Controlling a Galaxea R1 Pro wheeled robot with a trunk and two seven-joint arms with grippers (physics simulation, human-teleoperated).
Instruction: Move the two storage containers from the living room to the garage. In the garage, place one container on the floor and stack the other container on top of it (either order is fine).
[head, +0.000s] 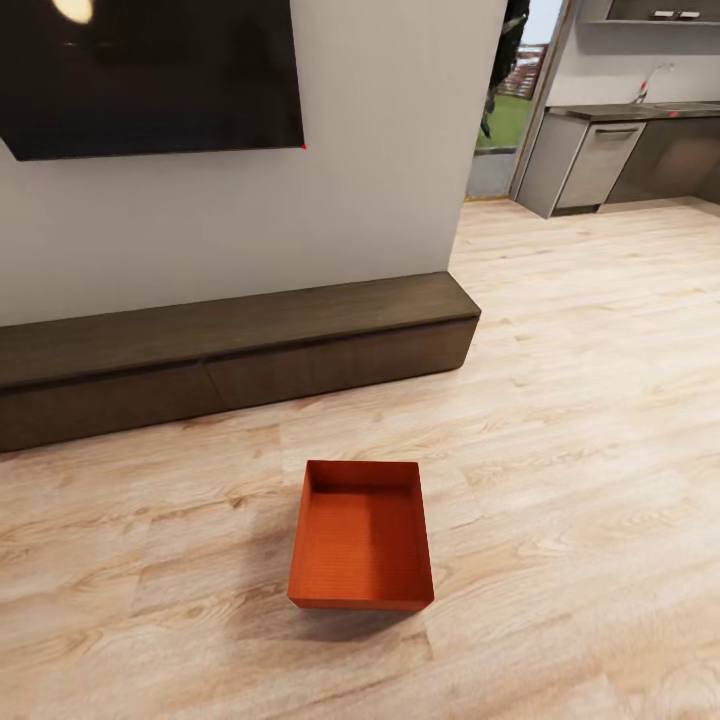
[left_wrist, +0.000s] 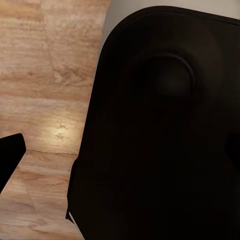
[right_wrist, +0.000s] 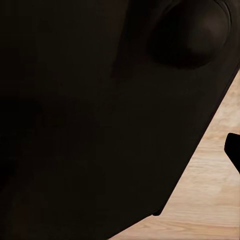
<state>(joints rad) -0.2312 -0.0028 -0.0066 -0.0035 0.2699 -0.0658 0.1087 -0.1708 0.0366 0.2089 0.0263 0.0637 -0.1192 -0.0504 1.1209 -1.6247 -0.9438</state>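
One orange-red storage container (head: 362, 536) sits open-topped and empty on the light wood plank floor of the living room, low in the middle of the head view, a short way in front of the long dark bench (head: 230, 345). Nothing touches it. In the left wrist view a dark fingertip (left_wrist: 9, 152) pokes in at the edge beside the robot's black body (left_wrist: 165, 135). In the right wrist view another dark fingertip (right_wrist: 234, 151) shows at the edge over wood floor. How the jaws stand cannot be told. The garage and its floor are out of view.
A black TV (head: 150, 75) hangs on the white wall (head: 390, 150) above the bench. To the right, wood floor (head: 600, 400) runs toward a kitchen with grey cabinets (head: 600, 160) and a doorway (head: 505, 100) showing greenery.
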